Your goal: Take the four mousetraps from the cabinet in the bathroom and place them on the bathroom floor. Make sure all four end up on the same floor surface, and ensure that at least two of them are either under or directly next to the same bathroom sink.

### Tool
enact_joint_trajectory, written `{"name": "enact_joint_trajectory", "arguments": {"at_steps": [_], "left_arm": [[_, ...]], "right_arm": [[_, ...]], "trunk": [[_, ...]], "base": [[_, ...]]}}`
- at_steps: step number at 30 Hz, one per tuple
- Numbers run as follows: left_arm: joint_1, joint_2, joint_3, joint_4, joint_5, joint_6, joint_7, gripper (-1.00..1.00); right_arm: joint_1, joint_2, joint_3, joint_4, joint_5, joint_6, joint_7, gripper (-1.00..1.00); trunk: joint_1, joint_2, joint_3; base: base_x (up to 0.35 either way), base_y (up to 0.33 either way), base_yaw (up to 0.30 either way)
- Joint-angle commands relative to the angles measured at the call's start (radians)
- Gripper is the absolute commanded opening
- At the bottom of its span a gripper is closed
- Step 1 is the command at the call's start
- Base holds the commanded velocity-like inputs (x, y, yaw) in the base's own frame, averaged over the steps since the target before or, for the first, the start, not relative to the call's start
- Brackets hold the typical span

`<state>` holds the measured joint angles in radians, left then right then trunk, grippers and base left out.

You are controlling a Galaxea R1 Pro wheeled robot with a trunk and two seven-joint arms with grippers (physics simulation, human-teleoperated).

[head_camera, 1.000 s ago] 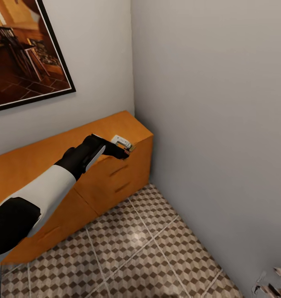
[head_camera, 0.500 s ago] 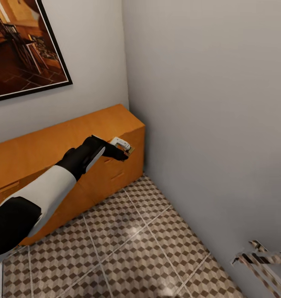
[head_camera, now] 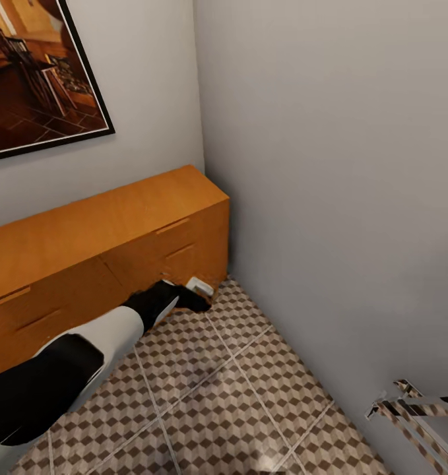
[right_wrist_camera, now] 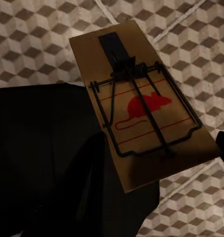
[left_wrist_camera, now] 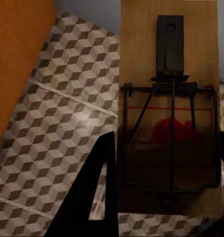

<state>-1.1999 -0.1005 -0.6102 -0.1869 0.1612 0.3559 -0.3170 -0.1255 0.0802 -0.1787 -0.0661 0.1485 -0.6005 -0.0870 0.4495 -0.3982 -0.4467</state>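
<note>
A mousetrap [head_camera: 200, 286] hangs well above the bathroom floor [head_camera: 237, 389], in front of the cabinet [head_camera: 85, 244] near the wall corner, with my left gripper [head_camera: 197, 297] shut on it. In the left wrist view the mousetrap [left_wrist_camera: 168, 123] sits between the dark fingers [left_wrist_camera: 99, 197], with its wire spring and red mark facing the camera and the floor [left_wrist_camera: 52, 128] far below. A second mousetrap [right_wrist_camera: 141, 108] is in my right gripper [right_wrist_camera: 151, 123] over the tiled floor [right_wrist_camera: 37, 44]. All the cabinet drawers look closed.
Two grey walls meet at the corner [head_camera: 198, 132] beside the cabinet's right end. A framed picture [head_camera: 32, 79] hangs above the cabinet. Thin tile-patterned bars [head_camera: 415, 409] show at the lower right edge, against the wall.
My left arm has dropped from the height of the cabinet's top edge but is still well above the floor, carrying its mousetrap. The head view shifted slightly earlier on.
</note>
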Motion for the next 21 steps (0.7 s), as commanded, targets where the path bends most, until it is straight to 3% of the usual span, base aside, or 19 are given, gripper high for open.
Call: {"name": "enact_joint_trajectory", "arguments": {"at_steps": [1, 7, 12, 14, 18, 21], "left_arm": [[0.019, -0.003, -0.003, 0.031, 0.01, -0.027, 0.001, -1.0], [0.14, -0.006, -0.003, 0.21, 0.011, -0.234, 0.002, -1.0], [0.278, 0.004, -0.002, 0.255, 0.009, -0.302, 0.007, -1.0], [0.346, 0.028, -0.001, 0.259, 0.011, -0.329, 0.01, -1.0], [0.405, 0.085, 0.0, 0.261, 0.022, -0.363, 0.011, -1.0], [0.451, 0.148, 0.001, 0.264, 0.075, -0.474, 0.012, -1.0]], "right_arm": [[-0.001, 0.0, -0.005, -0.009, 0.011, -0.003, -0.009, -1.0], [0.0, -0.011, -0.005, -0.124, 0.014, 0.001, -0.007, -1.0], [0.0, -0.034, -0.005, -0.249, 0.017, 0.01, -0.009, -1.0], [0.0, -0.058, -0.005, -0.362, 0.016, 0.078, -0.007, -1.0], [0.0, -0.074, -0.004, -0.495, 0.016, 0.222, 0.026, -1.0], [0.0, -0.078, -0.004, -0.569, 0.017, 0.277, 0.076, -1.0]], "trunk": [[0.001, -0.002, -0.001], [0.001, -0.002, -0.001], [0.001, -0.002, -0.001], [0.001, -0.002, -0.001], [0.001, -0.002, -0.001], [0.001, -0.002, -0.001]], "base": [[0.0, 0.0, 0.0], [0.0, 0.0, 0.0], [0.0, 0.0, 0.0], [0.0, 0.0, 0.0], [0.0, 0.0, 0.0], [0.0, 0.0, 0.0]]}}
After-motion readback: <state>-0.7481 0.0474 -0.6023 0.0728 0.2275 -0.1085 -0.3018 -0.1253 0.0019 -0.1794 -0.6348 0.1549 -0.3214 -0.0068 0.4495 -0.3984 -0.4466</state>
